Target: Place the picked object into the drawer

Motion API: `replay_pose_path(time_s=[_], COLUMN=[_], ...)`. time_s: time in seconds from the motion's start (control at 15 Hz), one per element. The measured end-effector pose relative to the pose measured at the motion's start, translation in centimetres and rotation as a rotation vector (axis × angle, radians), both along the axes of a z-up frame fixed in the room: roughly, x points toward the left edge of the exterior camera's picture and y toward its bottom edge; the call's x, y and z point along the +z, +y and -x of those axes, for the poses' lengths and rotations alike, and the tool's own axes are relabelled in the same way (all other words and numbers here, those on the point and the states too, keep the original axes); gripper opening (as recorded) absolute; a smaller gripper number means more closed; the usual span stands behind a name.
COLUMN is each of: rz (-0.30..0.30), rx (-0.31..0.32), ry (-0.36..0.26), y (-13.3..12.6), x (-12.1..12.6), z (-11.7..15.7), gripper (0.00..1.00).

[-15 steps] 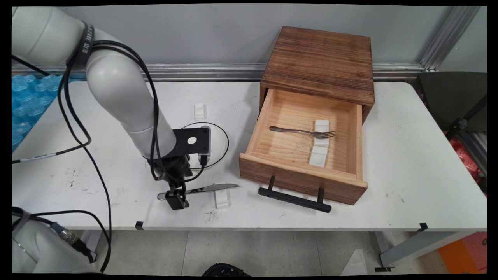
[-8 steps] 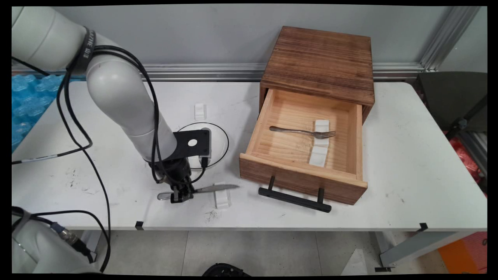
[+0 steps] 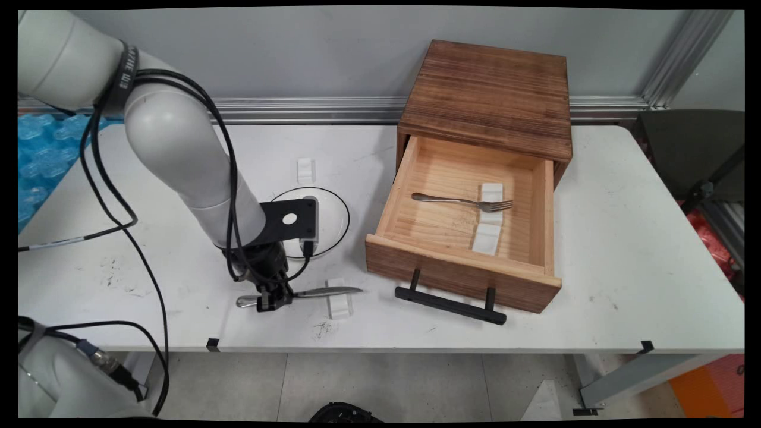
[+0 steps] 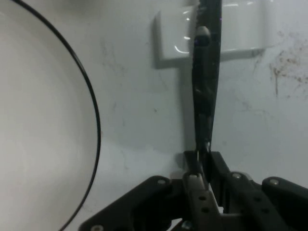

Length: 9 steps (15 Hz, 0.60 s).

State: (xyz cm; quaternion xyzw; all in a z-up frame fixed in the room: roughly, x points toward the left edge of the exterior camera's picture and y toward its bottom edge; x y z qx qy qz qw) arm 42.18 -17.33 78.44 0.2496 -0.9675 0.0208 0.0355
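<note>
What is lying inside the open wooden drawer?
Inside the drawer lie a metal fork and two white rests; the fork's tines sit on the rear rest. The part under the cabinet top is hidden.

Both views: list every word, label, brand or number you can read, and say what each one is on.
Black band round the arm: white lettering, turned sideways, too small to read.
Wooden drawer box, fork, knife, plate, white rests: no text.
Hand view: no text.

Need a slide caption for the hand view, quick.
Gripper shut on knife, blade over a white rest, plate alongside.
</note>
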Motion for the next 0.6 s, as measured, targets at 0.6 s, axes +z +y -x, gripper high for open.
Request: replay_pose_path(time_s=[0.6], rz=[0.006], rx=[0.027], ry=[-0.008], y=[1.8], x=[5.7], z=[-0.6], gripper=[0.0])
